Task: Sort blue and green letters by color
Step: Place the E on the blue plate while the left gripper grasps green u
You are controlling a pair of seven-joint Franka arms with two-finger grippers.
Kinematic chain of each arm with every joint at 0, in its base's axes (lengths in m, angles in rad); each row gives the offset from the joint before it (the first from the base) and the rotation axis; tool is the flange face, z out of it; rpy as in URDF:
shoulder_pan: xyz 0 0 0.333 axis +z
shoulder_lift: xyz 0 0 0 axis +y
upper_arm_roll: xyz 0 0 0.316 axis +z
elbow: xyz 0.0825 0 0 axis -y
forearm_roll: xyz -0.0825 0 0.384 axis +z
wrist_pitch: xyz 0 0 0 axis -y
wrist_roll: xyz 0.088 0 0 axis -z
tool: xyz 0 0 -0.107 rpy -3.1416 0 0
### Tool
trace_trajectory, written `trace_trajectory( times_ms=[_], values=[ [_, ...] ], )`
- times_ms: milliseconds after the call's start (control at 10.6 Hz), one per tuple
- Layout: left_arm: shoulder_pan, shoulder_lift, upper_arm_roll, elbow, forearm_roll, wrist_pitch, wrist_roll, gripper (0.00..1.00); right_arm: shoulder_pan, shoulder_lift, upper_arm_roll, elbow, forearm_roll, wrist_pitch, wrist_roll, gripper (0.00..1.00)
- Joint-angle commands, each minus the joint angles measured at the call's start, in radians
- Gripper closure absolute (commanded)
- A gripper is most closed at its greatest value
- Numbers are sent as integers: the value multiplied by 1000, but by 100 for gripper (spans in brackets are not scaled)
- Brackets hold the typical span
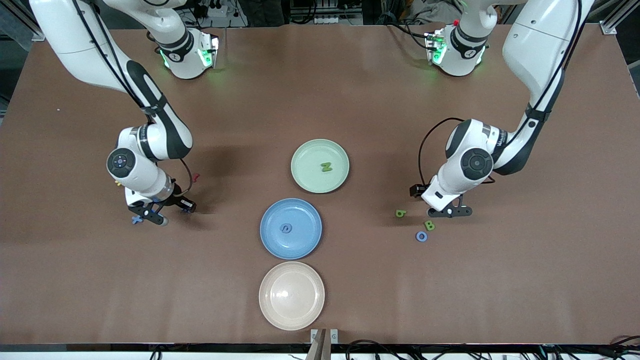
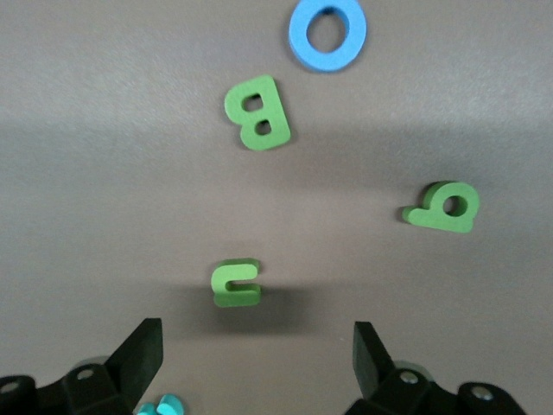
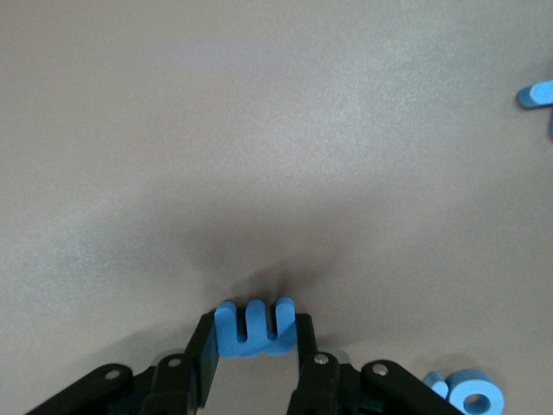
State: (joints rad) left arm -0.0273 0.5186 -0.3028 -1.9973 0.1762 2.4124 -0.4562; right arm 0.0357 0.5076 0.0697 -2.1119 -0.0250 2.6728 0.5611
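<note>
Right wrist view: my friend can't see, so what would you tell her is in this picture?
The right pincer is shut on a blue letter E, its three prongs pointing up, just above the brown table. Another blue letter pokes in at one edge, and a blue ring-shaped piece sits in a corner near the pincer.

The right gripper has its jaws clamped on a blue letter over the brown table.

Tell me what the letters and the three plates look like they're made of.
The green B, the blue O and the blue letter pinched in the right gripper look like foam: thick, matte, with soft cut edges. The green plate, blue plate and beige plate look like smooth plastic with a faint sheen, though glazed ceramic is possible.
</note>
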Motion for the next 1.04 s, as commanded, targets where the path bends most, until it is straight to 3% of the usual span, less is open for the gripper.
trace_trajectory(
  times_ms=[0,189,283,471,943],
  values=[
    [13,6,-7,-26,23,45,-15,8,12,-14,-11,90,-15,-127,23,80],
    [17,8,-7,-23,28,47,-3,11,48,-15,-10,197,-12,-264,58,80],
    [17,9,-6,-21,28,48,17,16,68,-9,-10,228,-4,-266,92,80],
    [21,23,-4,-21,26,77,34,16,136,17,-8,300,-1,-264,166,80],
    [26,35,-1,-21,28,94,79,27,295,164,-8,533,-7,-254,244,80]
  ],
)
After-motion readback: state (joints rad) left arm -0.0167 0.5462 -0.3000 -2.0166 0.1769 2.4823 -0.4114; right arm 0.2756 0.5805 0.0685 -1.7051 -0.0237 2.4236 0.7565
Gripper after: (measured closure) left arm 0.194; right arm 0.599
